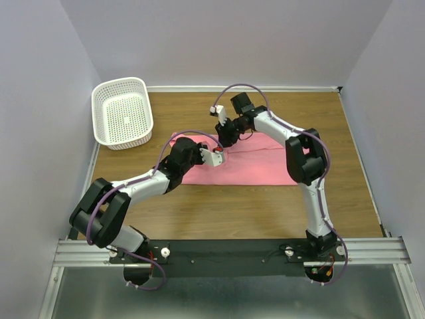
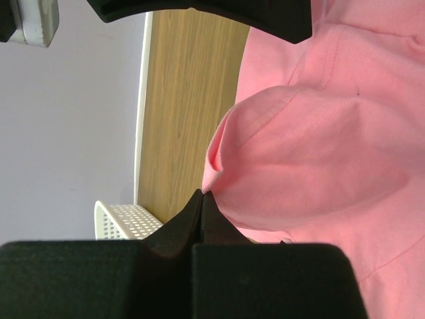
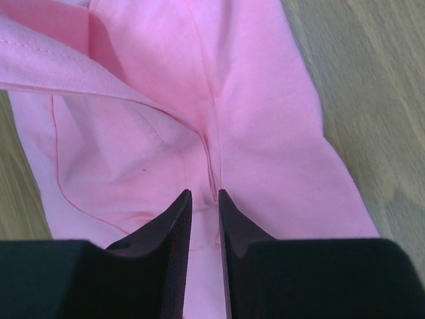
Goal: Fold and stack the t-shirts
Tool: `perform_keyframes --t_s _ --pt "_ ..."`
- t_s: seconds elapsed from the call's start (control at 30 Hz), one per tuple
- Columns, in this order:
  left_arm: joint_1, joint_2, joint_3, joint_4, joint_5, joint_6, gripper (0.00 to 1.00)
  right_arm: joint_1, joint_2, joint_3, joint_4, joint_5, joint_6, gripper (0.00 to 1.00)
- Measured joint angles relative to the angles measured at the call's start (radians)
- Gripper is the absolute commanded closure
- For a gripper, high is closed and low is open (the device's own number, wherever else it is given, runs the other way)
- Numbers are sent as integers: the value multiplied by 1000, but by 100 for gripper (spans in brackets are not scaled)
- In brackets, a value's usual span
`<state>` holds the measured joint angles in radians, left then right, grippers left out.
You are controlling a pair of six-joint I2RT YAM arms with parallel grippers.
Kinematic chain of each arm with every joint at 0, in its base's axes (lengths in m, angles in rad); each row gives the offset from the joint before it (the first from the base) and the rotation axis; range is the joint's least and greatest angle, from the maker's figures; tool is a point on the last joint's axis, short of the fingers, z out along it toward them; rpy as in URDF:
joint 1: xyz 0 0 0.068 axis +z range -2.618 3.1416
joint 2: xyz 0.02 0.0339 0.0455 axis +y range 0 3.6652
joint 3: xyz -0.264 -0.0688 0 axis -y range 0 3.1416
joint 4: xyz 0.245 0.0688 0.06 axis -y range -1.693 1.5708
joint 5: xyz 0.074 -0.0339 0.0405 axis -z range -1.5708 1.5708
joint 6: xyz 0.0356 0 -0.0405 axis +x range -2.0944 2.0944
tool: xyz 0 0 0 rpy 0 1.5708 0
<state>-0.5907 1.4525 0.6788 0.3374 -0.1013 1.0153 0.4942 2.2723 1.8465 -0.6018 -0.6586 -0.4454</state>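
Observation:
A salmon-pink t-shirt point(image 1: 255, 163) lies spread on the wooden table, its left part bunched up. My left gripper point(image 1: 216, 157) is at the shirt's left edge. In the left wrist view its jaws point(image 2: 201, 194) are pressed together on a raised fold of the shirt point(image 2: 319, 146). My right gripper point(image 1: 226, 136) is at the shirt's far edge, a little left of its middle. In the right wrist view its jaws point(image 3: 204, 194) stand a narrow gap apart with a seam fold of the shirt point(image 3: 252, 106) between them, and creases run into the tips.
A white perforated basket point(image 1: 123, 111) stands at the table's far left corner, and its rim point(image 2: 123, 219) shows in the left wrist view. Bare wood point(image 1: 239, 212) lies between the shirt and the arm bases. Grey walls close in three sides.

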Motion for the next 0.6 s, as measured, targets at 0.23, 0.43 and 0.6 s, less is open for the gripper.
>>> perform_keyframes --t_s 0.23,0.43,0.6 --pt "0 6 0 -4 0 -5 100 -1 30 0 -21 0 0 67" --pt "0 14 0 -7 0 -8 100 -1 36 0 -30 -1 3 92" --pt "0 16 0 -9 0 -10 100 -1 35 0 -32 -2 -1 99"
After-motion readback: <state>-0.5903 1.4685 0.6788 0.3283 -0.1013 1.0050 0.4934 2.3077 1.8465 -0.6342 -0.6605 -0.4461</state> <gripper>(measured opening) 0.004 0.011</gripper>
